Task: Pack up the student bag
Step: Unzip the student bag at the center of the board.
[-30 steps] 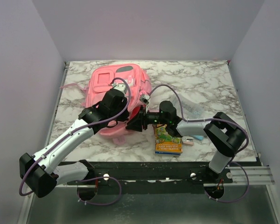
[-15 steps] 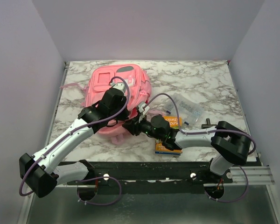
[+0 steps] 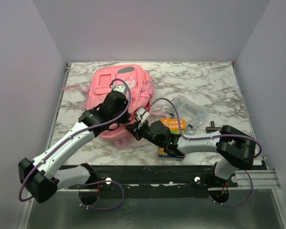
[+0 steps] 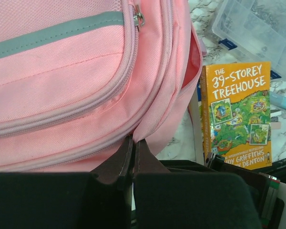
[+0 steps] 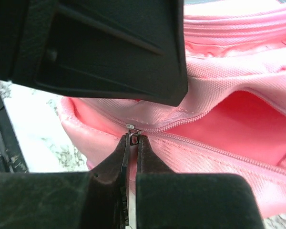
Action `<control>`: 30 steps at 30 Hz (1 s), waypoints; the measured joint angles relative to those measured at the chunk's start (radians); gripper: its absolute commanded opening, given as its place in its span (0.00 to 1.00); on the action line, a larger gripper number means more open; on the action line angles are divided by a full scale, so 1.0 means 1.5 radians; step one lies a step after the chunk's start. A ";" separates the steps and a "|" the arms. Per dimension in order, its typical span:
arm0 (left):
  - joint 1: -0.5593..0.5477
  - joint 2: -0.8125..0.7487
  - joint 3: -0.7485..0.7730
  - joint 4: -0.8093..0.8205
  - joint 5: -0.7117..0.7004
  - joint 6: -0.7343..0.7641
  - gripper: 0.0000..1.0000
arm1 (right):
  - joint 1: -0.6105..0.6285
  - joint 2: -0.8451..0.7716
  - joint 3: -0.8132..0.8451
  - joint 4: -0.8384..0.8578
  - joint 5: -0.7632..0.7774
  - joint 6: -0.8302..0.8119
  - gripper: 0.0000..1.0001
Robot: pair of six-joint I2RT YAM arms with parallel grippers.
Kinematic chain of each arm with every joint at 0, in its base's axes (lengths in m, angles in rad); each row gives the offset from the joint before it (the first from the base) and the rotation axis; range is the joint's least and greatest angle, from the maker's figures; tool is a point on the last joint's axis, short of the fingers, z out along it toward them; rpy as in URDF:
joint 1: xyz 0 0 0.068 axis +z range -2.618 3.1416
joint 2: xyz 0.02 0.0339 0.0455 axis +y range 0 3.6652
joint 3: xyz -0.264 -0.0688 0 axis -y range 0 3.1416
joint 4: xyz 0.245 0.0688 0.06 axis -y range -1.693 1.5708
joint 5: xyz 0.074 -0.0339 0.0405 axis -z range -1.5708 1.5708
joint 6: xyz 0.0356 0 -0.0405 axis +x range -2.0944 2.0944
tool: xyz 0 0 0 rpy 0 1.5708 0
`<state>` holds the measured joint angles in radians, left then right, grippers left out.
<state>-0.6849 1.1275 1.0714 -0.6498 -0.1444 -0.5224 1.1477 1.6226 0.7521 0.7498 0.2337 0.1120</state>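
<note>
Now the right tool (image 5: 132,141) has just pinched the zip pull (image 5: 133,128) on the bag (image 5: 229,71). With the left tool (image 4: 133,142) pinching bag fabric, unzipping can likely start.

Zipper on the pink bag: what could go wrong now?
The right claw seems to pinch only the tip of the small zipper pull, so it might slip off. The left claw holds just a bit of bag cloth; a hard tug could pull it free.

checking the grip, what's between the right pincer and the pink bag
Nothing: right wrist view shows the right pincer shut on the zipper pull of the student bag.
</note>
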 measured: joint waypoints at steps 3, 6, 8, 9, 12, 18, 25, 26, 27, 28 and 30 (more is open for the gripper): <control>-0.008 -0.019 -0.002 -0.028 -0.037 -0.001 0.00 | -0.010 0.002 0.022 -0.032 -0.097 -0.024 0.01; -0.028 -0.058 -0.017 -0.057 -0.107 -0.018 0.00 | -0.021 0.029 0.078 -0.070 -0.211 -0.041 0.00; -0.042 -0.084 -0.024 -0.083 -0.144 -0.037 0.00 | -0.024 0.051 0.111 -0.088 -0.274 -0.047 0.01; -0.049 -0.093 -0.025 -0.102 -0.163 -0.050 0.00 | -0.026 0.056 0.119 -0.093 -0.300 -0.049 0.01; -0.078 -0.092 -0.025 -0.131 -0.193 -0.095 0.00 | -0.036 0.051 0.113 -0.101 -0.359 -0.045 0.01; -0.104 0.033 0.058 -0.144 -0.191 -0.131 0.00 | -0.073 -0.036 0.007 -0.088 -0.352 0.045 0.00; -0.102 0.249 0.251 -0.164 -0.144 -0.132 0.00 | -0.096 -0.150 -0.101 -0.077 -0.172 0.203 0.00; -0.096 0.286 0.284 -0.164 -0.121 -0.129 0.00 | -0.097 -0.157 -0.112 -0.079 -0.151 0.221 0.00; -0.091 0.309 0.305 -0.162 -0.104 -0.125 0.00 | -0.100 -0.163 -0.120 -0.086 -0.134 0.236 0.01; -0.083 0.330 0.323 -0.159 -0.082 -0.113 0.09 | -0.104 -0.164 -0.122 -0.095 -0.125 0.244 0.00; -0.067 0.361 0.351 -0.144 -0.036 -0.089 0.39 | -0.111 -0.164 -0.124 -0.113 -0.114 0.252 0.01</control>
<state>-0.7849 1.6688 1.5986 -0.8661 -0.1982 -0.6556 0.9817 1.3773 0.5663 0.5808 0.0631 0.4904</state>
